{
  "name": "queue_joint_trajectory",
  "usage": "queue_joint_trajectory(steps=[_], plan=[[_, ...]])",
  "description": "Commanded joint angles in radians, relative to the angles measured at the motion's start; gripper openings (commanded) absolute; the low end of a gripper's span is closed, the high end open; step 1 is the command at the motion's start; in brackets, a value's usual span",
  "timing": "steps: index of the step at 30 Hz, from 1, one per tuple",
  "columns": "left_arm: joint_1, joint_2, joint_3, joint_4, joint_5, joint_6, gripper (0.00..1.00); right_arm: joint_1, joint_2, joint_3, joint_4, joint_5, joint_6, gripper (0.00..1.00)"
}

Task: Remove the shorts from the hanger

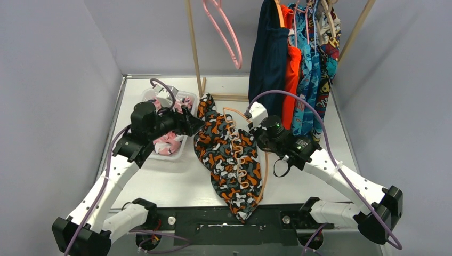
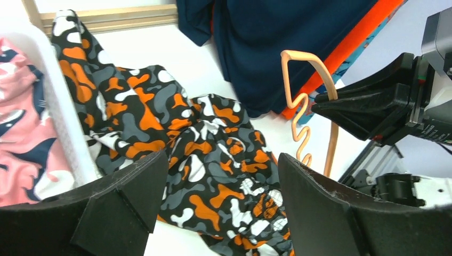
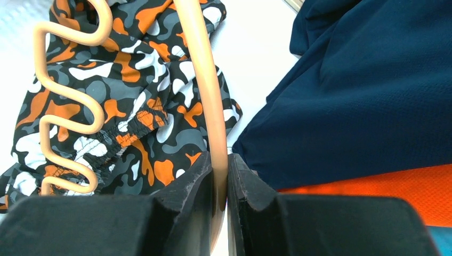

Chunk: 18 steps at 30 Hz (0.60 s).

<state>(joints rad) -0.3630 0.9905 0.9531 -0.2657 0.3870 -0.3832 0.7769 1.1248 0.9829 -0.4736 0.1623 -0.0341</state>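
White table (image 1: 176, 184) fills the lower frame. Upper right, hanging together: navy shorts (image 1: 269, 58), orange-red shorts (image 1: 291, 80), teal-blue patterned shorts (image 1: 309, 80), comic-print shorts (image 1: 328, 69). Centre: black shorts with orange-white print (image 1: 224, 154) flat on the table, peach hanger (image 1: 263, 170) lying over them. Left of centre: white basket (image 2: 61, 114) holding pink shorts with navy-white print (image 1: 168, 143). Left tool (image 2: 221, 165) is over the black shorts just beside the basket, jaws apart, gripping nothing. Right tool (image 3: 219, 176) is clamped on the hanger's rod.

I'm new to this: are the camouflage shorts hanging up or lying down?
Lying down: the camouflage shorts sprawl across the table beside the white basket.
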Motion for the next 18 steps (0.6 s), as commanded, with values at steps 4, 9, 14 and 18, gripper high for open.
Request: queue_joint_trajectory(steps=[4,9,14,18], plan=[[-0.15,0.1,-0.01,0.225,0.041,-0.19,0.75,0.01,-0.027,0.092,0.052,-0.012,0.028,0.0],[-0.246,0.17,-0.018,0.346,-0.027,-0.285,0.76,0.013,-0.004,0.1,0.032,0.013,0.035,0.0],[-0.275,0.243,0.027,0.277,-0.109,-0.299,0.64,0.018,-0.005,0.106,0.025,0.031,0.057,0.0],[-0.301,0.272,0.039,0.264,-0.188,-0.315,0.52,0.03,0.007,0.119,0.007,0.058,0.079,0.0]])
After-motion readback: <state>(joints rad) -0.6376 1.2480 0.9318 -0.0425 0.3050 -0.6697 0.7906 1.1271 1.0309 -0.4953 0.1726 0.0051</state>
